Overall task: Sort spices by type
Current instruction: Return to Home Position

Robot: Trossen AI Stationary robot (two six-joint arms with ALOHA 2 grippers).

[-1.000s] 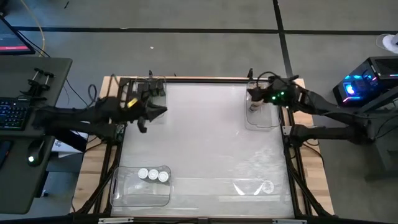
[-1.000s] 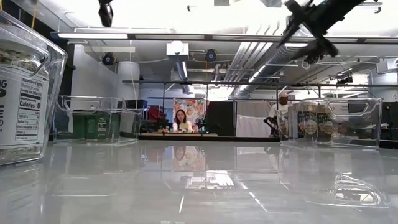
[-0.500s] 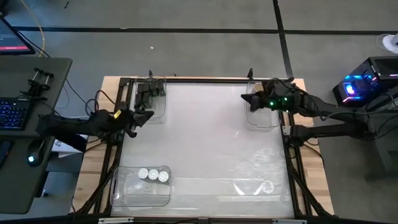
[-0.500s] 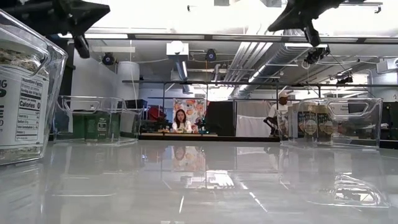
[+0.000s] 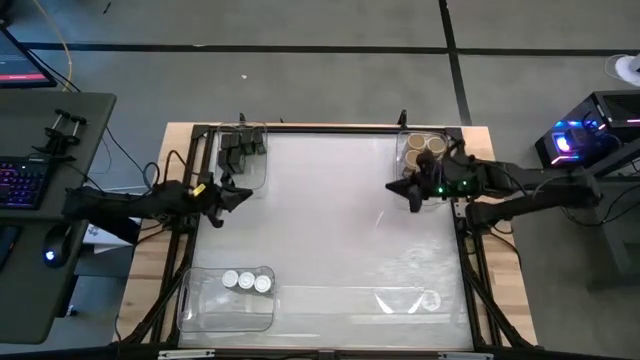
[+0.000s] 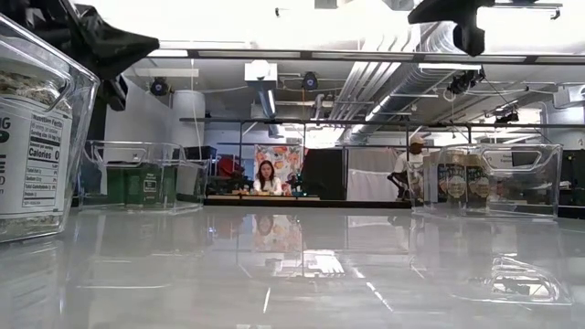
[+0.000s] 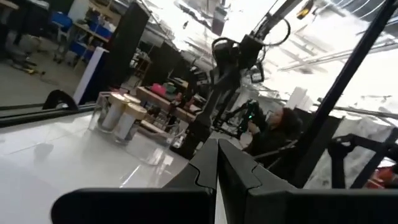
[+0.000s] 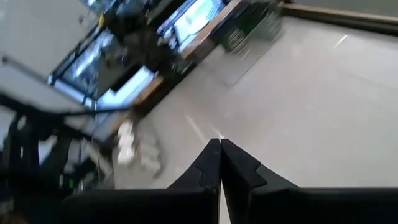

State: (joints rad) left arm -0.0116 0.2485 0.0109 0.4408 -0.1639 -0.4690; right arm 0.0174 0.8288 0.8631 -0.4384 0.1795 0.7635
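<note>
The spices sit sorted in clear bins. Black boxy ones [image 5: 243, 146] are in the far-left bin. Tan-topped jars [image 5: 424, 147] stand in the far-right bin and show again in the low view [image 6: 462, 179]. Three white-topped jars [image 5: 246, 281] stand in the near-left bin. My left gripper [image 5: 240, 195] hovers shut just near of the far-left bin, by the table's left edge. My right gripper [image 5: 400, 190] hovers shut just near of the far-right bin. The wrist views show each pair of fingers closed with nothing between them: left [image 7: 217, 152], right [image 8: 219, 152].
A clear plastic piece [image 5: 405, 300] lies at the table's near right. The middle of the white table [image 5: 330, 220] is bare. A keyboard [image 5: 20, 185] sits on a desk to the left. People show in the room beyond the far edge [image 6: 267, 176].
My right gripper has drawn back from over the far-right bin toward the near edge, uncovering the tan-topped jars. My left gripper has pulled away from the far-left bin toward the table's left and near edges.
</note>
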